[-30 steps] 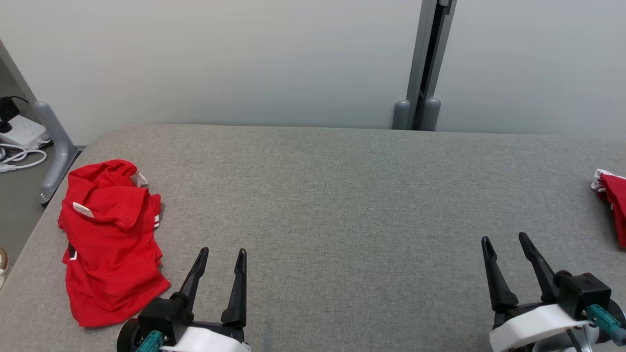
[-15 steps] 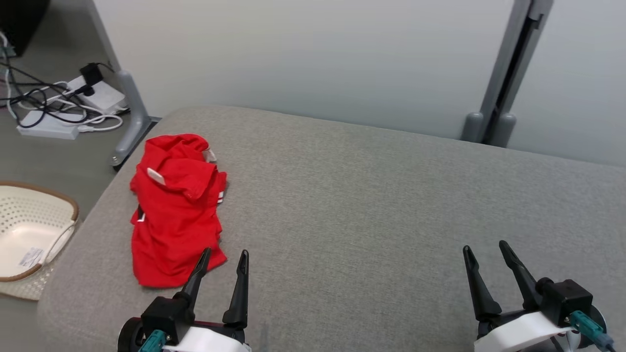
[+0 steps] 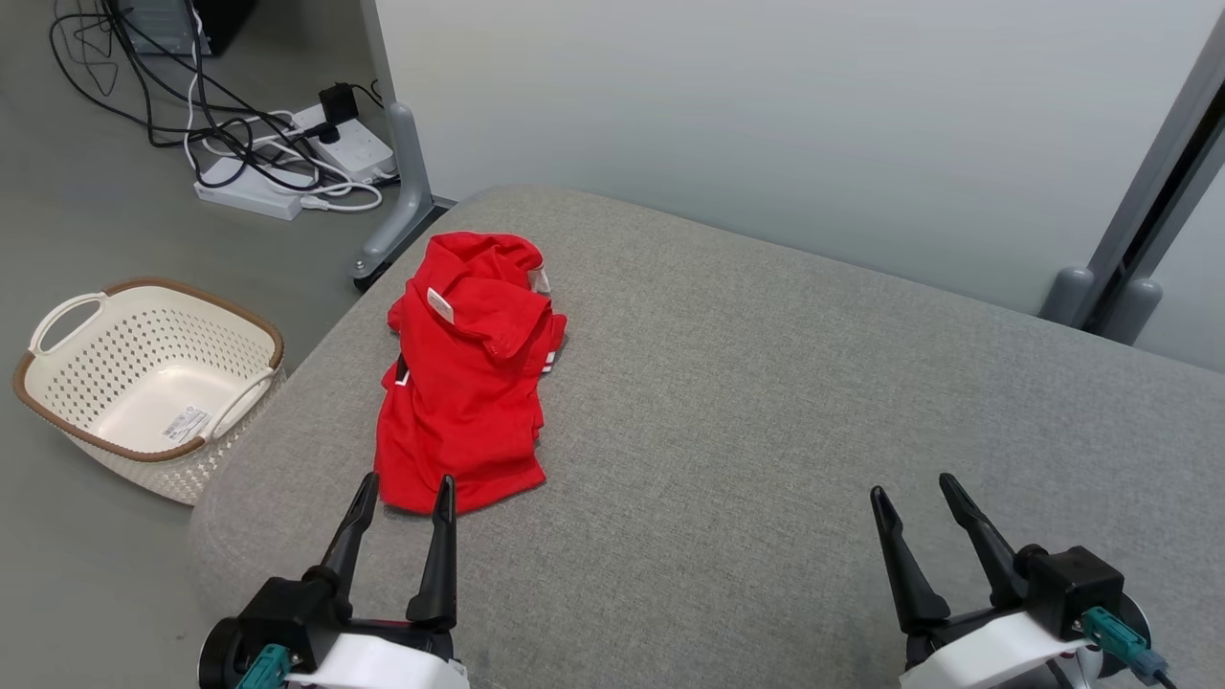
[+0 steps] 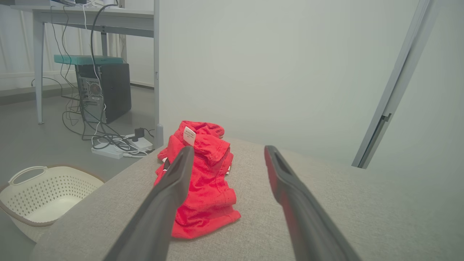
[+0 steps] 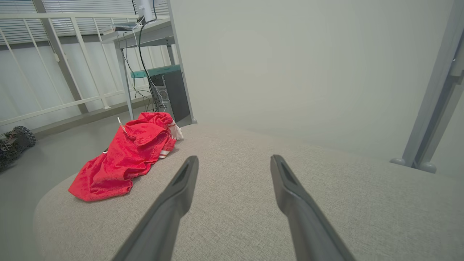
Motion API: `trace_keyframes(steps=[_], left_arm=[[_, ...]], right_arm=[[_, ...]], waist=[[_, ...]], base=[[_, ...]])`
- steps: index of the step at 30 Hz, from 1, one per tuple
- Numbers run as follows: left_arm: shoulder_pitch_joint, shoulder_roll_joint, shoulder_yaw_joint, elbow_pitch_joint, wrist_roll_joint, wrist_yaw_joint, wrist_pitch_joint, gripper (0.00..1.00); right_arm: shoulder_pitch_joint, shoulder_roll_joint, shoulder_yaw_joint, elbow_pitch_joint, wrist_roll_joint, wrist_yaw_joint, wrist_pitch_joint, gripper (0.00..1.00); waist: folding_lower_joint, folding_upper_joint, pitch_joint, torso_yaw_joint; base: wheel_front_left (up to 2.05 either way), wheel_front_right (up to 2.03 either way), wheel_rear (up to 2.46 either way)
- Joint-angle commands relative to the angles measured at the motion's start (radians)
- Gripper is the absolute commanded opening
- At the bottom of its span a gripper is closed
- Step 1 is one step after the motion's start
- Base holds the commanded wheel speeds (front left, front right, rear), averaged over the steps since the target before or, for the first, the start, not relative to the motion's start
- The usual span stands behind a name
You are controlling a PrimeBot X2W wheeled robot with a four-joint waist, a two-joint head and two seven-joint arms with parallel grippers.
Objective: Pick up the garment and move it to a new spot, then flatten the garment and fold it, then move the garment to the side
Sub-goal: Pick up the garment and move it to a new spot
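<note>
While the crumpled red garment (image 3: 464,383) lies near the far-left corner of the grey fabric-topped desk (image 3: 766,402), we see the left end effector (image 3: 407,480) poised close to its near hem, fingers spread wide and holding nothing. The right end effector (image 3: 911,486) hovers well apart over bare fabric — equally wide open, equally empty. On the floor beside the desk's left edge sits a white perforated basket (image 3: 134,411), with a power strip (image 3: 249,196) and tangled cables beyond.
</note>
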Motion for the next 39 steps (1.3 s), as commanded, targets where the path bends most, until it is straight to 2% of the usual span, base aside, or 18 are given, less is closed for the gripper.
trace_keyframes(steps=[1, 17, 22, 25, 30, 34, 39], left_arm=[[0.006, 0.003, 0.008, -0.007, -0.002, 0.005, -0.002, 1.0], [0.005, 0.004, 0.025, -0.032, -0.01, 0.02, -0.003, 1.0], [-0.016, 0.004, 0.025, -0.022, -0.011, 0.006, -0.003, 1.0], [-0.037, 0.004, 0.032, -0.027, 0.031, -0.006, -0.003, 1.0], [-0.108, 0.004, 0.06, -0.042, 0.059, -0.043, -0.002, 1.0], [-0.19, 0.008, 0.104, 0.017, 0.084, -0.072, -0.002, 1.0], [-0.35, 0.074, 0.117, 0.233, 0.108, -0.097, 0.005, 1.0]], right_arm=[[-0.011, -0.005, 0.004, 0.005, -0.002, 0.0, -0.001, 1.0], [-0.027, -0.022, 0.027, 0.017, 0.012, 0.0, -0.001, 1.0], [-0.013, -0.024, -0.003, 0.004, 0.001, 0.0, -0.001, 1.0], [-0.007, -0.026, -0.015, -0.007, -0.004, 0.0, -0.001, 1.0], [-0.042, -0.073, -0.026, -0.05, -0.007, 0.0, -0.001, 1.0], [-0.084, -0.127, -0.02, -0.101, 0.003, 0.0, -0.001, 1.0], [-0.132, -0.145, -0.036, -0.156, 0.089, 0.0, -0.001, 1.0]], waist=[[0.0, -0.0001, 0.008, 0.007], [0.0, -0.0001, 0.018, 0.014], [0.0, -0.0001, 0.018, 0.013], [0.0, -0.0001, 0.029, 0.008], [0.0, -0.0001, 0.122, -0.027], [0.0, -0.0001, 0.219, -0.064], [0.0, -0.0001, 0.31, -0.108]], base=[[0.0, 0.0, 0.0], [0.0, 0.0, 0.0], [0.0, 0.0, 0.0], [0.0, 0.0, 0.0], [0.0, 0.0, 0.0], [0.0, 0.0, 0.0], [0.0, 0.0, 0.0]])
